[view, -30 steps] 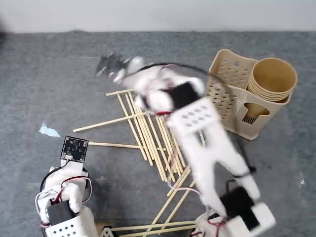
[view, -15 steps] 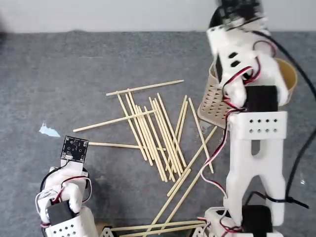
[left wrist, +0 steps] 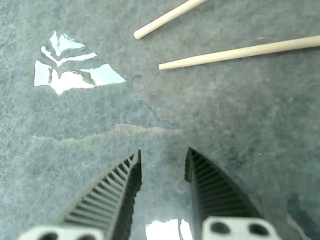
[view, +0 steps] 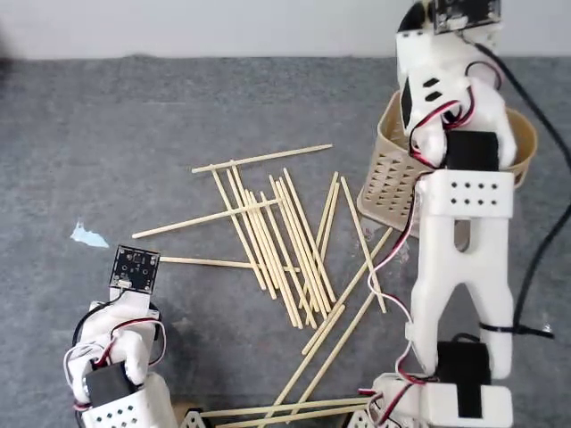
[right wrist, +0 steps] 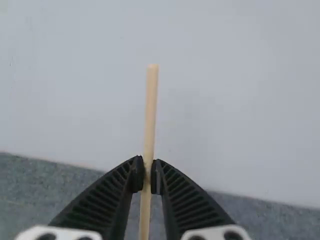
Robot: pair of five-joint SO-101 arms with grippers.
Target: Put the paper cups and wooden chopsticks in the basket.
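Chopsticks (view: 268,239) are pale tan, basket (view: 385,183) beige latticed, table (view: 107,125) mottled grey.

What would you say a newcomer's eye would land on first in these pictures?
The tall white right arm stands over the basket at the far right, its gripper shut on one chopstick. Loose chopsticks lie scattered across the grey table's middle, while the left gripper hangs open just above it.

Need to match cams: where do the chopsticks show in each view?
High view: loose chopsticks scattered on the table, left of the basket.
Left wrist view: two chopstick ends lying beyond the open left pincer.
Right wrist view: one chopstick clamped in the right pincer, wall behind it.
Shared landmark: the torn tape scrap, near those two ends in high and left wrist views.
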